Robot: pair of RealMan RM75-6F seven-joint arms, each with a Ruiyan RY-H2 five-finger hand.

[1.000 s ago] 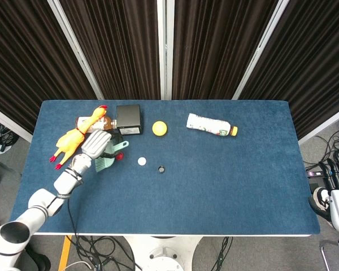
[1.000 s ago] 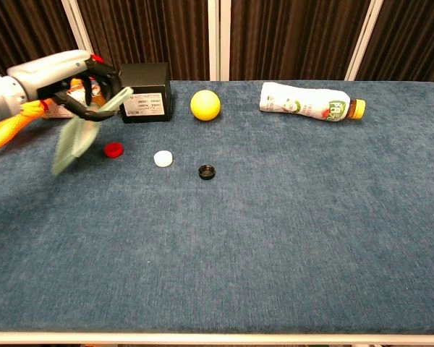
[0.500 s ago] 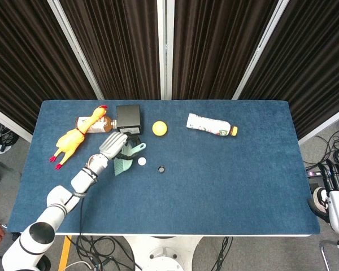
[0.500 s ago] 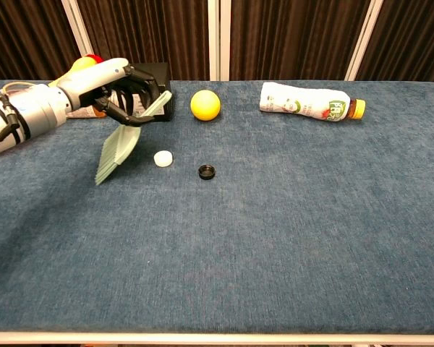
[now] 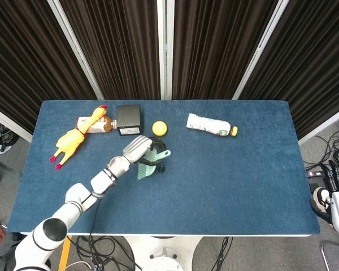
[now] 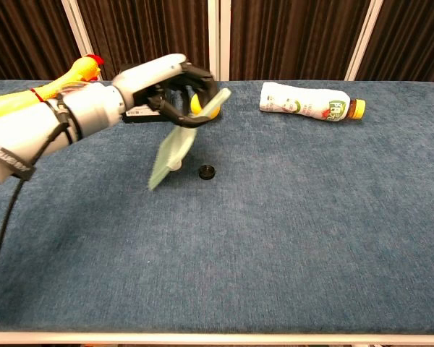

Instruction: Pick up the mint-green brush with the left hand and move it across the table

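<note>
My left hand (image 5: 138,149) (image 6: 164,84) grips the mint-green brush (image 5: 149,164) (image 6: 173,147) by its handle and holds it above the table, near the middle. The brush head hangs down toward me, over the white cap (image 6: 175,166) and beside the small black cap (image 5: 161,169) (image 6: 206,171). My right hand (image 5: 334,195) is off the table at the far right of the head view, its fingers apart with nothing in them.
A yellow ball (image 5: 159,127) (image 6: 195,102), black box (image 5: 128,119), rubber chicken (image 5: 73,139) (image 6: 36,94) and brown bottle (image 5: 93,123) lie at the back left. A white bottle (image 5: 211,125) (image 6: 308,103) lies at the back right of the blue table (image 5: 243,180).
My left hand has carried the brush to the right, from beside the chicken and red cap to above the white and black caps. The right hand has not moved.
</note>
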